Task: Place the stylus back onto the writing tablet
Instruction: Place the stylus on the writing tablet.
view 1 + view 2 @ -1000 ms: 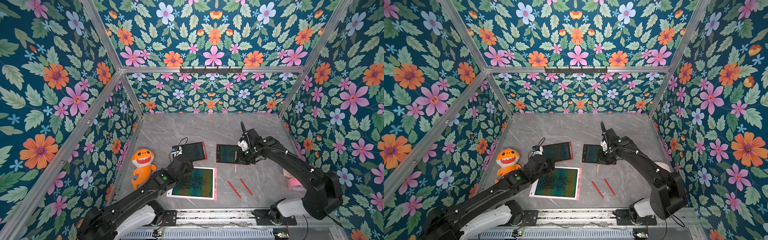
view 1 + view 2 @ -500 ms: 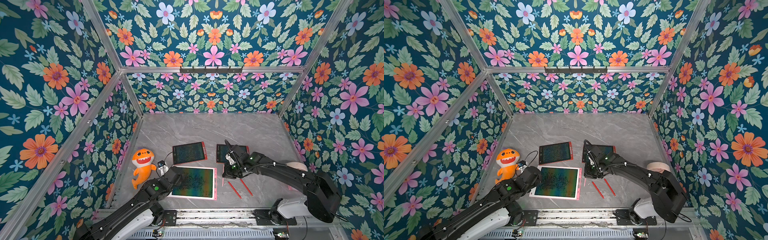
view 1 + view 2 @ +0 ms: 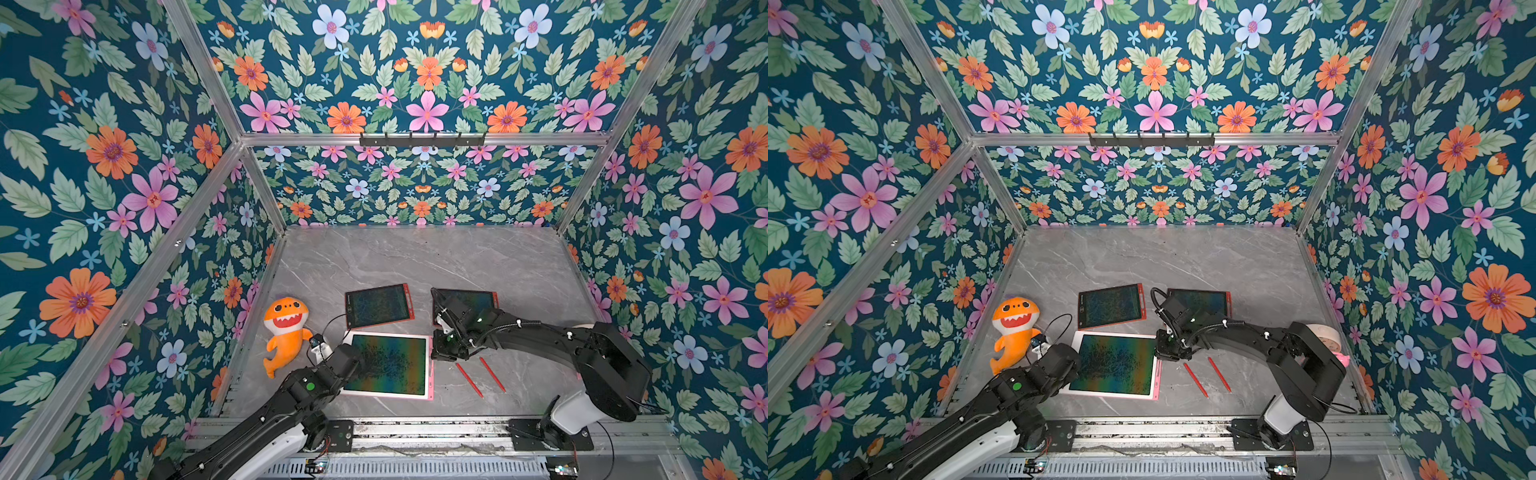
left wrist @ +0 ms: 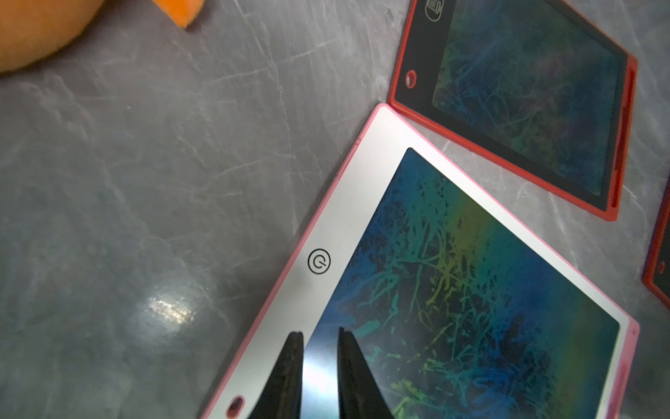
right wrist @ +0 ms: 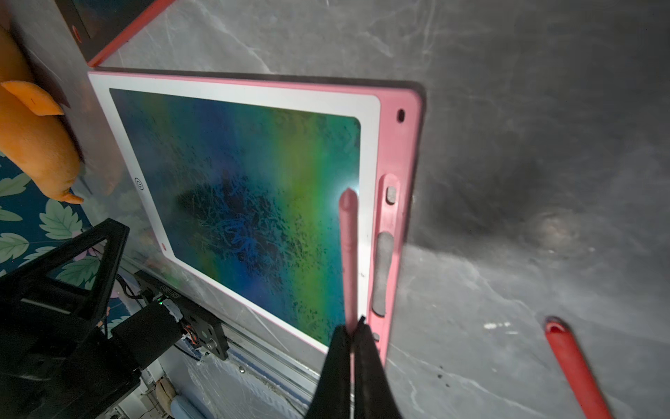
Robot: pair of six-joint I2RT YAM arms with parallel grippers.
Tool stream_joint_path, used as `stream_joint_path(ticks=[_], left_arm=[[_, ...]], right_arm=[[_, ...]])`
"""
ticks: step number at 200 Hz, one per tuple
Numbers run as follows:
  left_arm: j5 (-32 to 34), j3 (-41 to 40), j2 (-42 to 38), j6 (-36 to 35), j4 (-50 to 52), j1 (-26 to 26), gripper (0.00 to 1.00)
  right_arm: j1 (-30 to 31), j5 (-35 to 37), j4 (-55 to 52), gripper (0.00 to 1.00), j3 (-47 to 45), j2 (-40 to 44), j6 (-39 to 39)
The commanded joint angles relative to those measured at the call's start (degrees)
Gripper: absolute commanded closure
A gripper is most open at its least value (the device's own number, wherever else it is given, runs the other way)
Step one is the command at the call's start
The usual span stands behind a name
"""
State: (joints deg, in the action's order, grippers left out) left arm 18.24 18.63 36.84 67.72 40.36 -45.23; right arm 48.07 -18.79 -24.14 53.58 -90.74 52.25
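Here, right fingers [image 5: 337, 362] pinching pink stylus [image 5: 348, 254] over tablet [image 5: 409, 145], near tabletop [image 5: 507, 109] front edge, left fingers [image 4: 286, 373] slightly apart.

Blk arms [image 3: 540, 334], white bases [image 3: 575, 411], green dots [image 3: 310, 385], cables [image 3: 327, 326]; tapered fingers [image 4: 357, 377]

1. This is a robot test cell in a lab, not a lived-in room: a boxed-in stall built of bare aluminium frame bars [image 3: 210, 83].
2. Its wall panels [image 3: 424, 187] carry one repeating floral print, like a staged backdrop.
3. A black left arm [image 3: 266, 424] and right arm [image 3: 540, 332] are mounted on a metal rail [image 3: 415, 432] at the front edge of a grey marble-look tabletop [image 3: 415, 257].
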Motion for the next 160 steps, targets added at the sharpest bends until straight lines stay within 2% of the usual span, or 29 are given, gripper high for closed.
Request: stream_joint_path(ticks=[1,160], left_arm=[[-0.13,-0.17,-0.01,0.48,-0.89,0.05,0.8],[0.0,-2.63,2.91,3.54,-0.08,0.03,0.91]], right_arm=[[0.35,1.09,0.32,1.0,0.39,-1.07,0.88],[0.95,2.15,-4.43,1.0,2.72,-6.02,-0.54]])
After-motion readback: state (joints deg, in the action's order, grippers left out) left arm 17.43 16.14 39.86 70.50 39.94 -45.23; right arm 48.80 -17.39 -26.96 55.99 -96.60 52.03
